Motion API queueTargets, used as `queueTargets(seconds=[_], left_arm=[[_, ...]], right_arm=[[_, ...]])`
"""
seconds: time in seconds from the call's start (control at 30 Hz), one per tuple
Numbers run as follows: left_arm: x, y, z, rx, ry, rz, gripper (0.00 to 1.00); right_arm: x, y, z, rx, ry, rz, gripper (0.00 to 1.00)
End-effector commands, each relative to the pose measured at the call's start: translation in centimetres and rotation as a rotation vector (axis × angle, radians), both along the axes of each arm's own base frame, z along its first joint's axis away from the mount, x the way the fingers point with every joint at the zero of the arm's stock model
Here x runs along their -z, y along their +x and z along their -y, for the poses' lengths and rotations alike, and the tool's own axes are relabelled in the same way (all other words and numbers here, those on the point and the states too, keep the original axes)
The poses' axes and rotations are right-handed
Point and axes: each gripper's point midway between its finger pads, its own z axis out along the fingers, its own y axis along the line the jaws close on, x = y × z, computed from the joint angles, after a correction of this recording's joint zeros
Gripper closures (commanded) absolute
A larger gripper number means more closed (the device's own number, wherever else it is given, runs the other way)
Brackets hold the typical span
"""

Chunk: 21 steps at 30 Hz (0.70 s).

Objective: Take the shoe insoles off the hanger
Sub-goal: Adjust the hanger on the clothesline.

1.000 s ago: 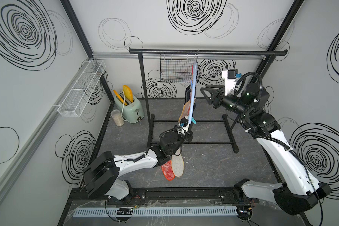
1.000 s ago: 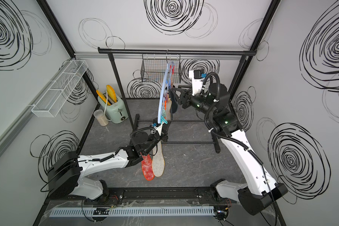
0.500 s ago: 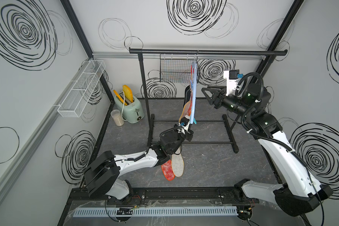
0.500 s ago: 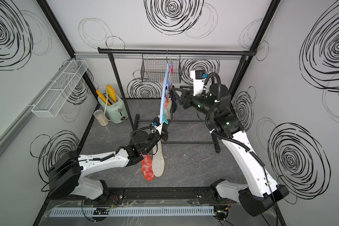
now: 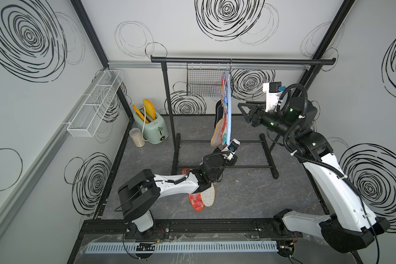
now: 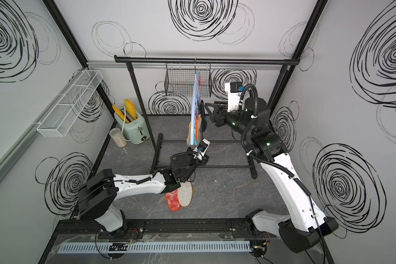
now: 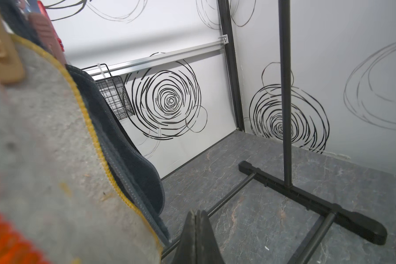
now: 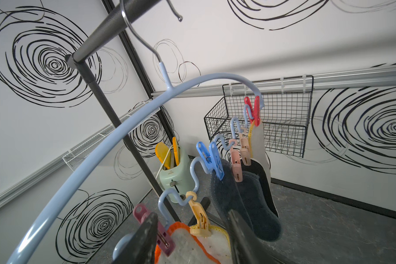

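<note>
Hovering to the right of the hanger (image 5: 228,107) and apart from it, the right tool (image 5: 242,110) has its fingers (image 8: 144,240) spread. In its wrist view they frame a purple peg (image 8: 154,228) and a yellow peg (image 8: 200,217).

The left tool (image 7: 196,219) is pressed together. It is raised under the low near end of the hanger, beside a yellow-rimmed felt insole (image 7: 44,148) and a dark insole (image 7: 128,160) but pinching neither.

The pale-blue hanger hangs by its metal hook from the black rail (image 5: 238,61), edge-on in both top views. Six insoles are clipped to it:
- an orange-rimmed felt insole (image 8: 181,249) on the purple peg
- a yellow-rimmed one on the yellow peg
- three dark grey insoles (image 8: 238,205) under a blue peg (image 8: 213,160) and pink pegs (image 8: 237,170)
- an off-white insole (image 8: 258,144) on a red peg (image 8: 255,112)

Two more lie on the bench (image 5: 261,196) under the left forearm, touching side by side: a red-orange mesh insole (image 5: 196,201) and an off-white felt insole (image 5: 208,195). At far left stands a mint-green toaster (image 5: 154,129). A black wire basket (image 5: 204,85) hangs behind the rail.
</note>
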Motion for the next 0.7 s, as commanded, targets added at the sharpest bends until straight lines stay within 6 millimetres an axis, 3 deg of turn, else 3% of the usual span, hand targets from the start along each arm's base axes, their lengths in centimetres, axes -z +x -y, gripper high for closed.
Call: queueTargets(seconds=[0.0,0.17,0.2,0.3,0.43,0.53,0.67], left_arm=[[-1.7,-0.3,-0.5,-0.049,-0.009,0.076,1.0],[-0.9,-2.5,-1.7,0.013,-0.056,0.023,1.0],[-0.8,-3.2,-2.0,0.043,-0.08,0.001,0.93],[-1.1,-5.9,-3.1,0.147,-0.157,-0.041,0.5],[-2.6,-7.0,-8.5,0.111,-0.362,-0.057,0.08],[-2.8,-5.5,-9.7,0.104,-0.387,-0.085,0.03],[-3.4,-4.1,-8.8,0.128,-0.385,-0.09,0.03]], right_arm=[[-0.9,-0.5,0.8,0.025,0.0,0.02,0.48],[-0.7,-0.3,1.2,0.036,-0.004,0.026,0.47],[-0.7,-0.3,1.2,0.038,-0.003,0.028,0.47],[-0.8,-0.4,1.5,0.046,-0.006,0.037,0.47],[-0.6,-0.5,1.5,0.04,-0.004,0.042,0.47],[-0.6,-0.6,1.4,0.032,0.001,0.045,0.47],[-0.7,-0.6,1.5,0.03,0.002,0.049,0.47]])
